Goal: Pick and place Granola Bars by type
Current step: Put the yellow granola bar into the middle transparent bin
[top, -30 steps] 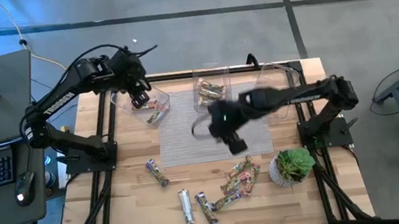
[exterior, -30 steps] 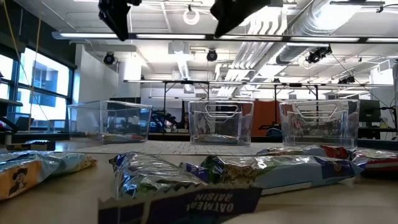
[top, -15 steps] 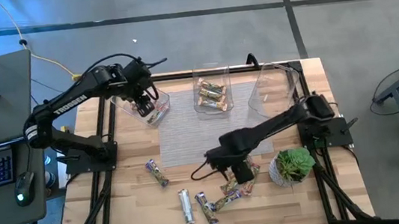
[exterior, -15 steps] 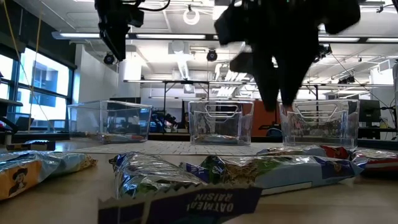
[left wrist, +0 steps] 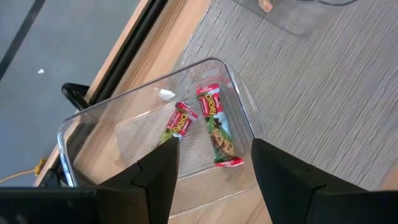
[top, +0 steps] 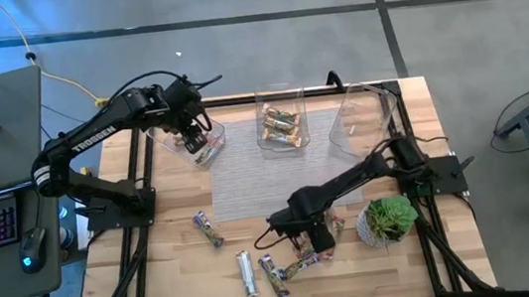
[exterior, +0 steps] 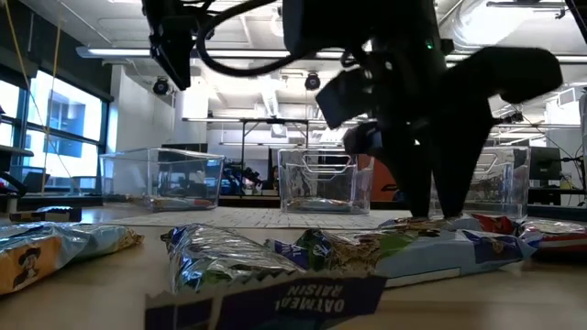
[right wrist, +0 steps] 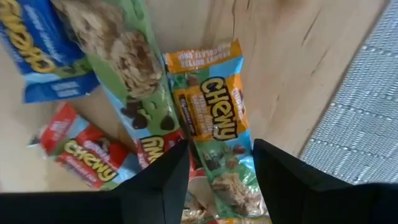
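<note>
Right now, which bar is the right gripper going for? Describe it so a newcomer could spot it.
Start at the small green potted plant near the wooden table's front right. Just left of it lies a heap of bars, with the open right gripper straddling one: the orange-topped Chewy bar with teal below, unlike its green, red and blue neighbours.

In the high view the right gripper (top: 316, 242) covers part of the granola bar pile (top: 302, 260), so the bars beneath cannot be counted; in the right wrist view the orange-labelled bar (right wrist: 214, 124) runs behind the fingers (right wrist: 158, 186), its near end hidden
</note>
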{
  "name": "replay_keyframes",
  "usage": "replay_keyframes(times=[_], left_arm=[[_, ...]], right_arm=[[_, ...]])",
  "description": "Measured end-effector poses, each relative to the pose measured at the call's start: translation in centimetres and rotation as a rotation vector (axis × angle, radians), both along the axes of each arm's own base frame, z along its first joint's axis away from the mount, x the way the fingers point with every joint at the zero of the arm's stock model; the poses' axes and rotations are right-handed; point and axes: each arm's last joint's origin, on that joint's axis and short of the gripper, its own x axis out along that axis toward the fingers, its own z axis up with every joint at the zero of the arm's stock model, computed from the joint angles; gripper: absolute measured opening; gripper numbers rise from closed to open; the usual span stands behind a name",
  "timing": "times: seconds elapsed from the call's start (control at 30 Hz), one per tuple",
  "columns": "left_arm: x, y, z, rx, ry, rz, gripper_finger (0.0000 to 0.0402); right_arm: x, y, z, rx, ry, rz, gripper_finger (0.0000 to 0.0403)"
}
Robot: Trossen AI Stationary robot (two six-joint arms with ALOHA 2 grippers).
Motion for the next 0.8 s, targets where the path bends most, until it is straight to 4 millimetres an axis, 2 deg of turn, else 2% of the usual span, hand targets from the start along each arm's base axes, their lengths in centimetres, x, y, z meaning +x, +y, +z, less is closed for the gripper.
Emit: replay_keyframes(times=[0.43,0.67,0.8], left_arm=[[0.0,0.0,0.0,0.0,0.0,-0.003,0.0195],[0.0,0.0,0.0,-0.011,-0.006,-0.009,0.0195],[0.0,0.0,0.0,-0.011,-0.006,-0.008,0.0195]], right_arm=[[0.5,0.7,-2.2,-0.04,0.006,0.026,0.0159],[0.5,0.5,-1.7,-0.034,-0.009,0.073,0.0108],[0.5,0.2,-0.5,-0.051,-0.064,0.097,0.0083]])
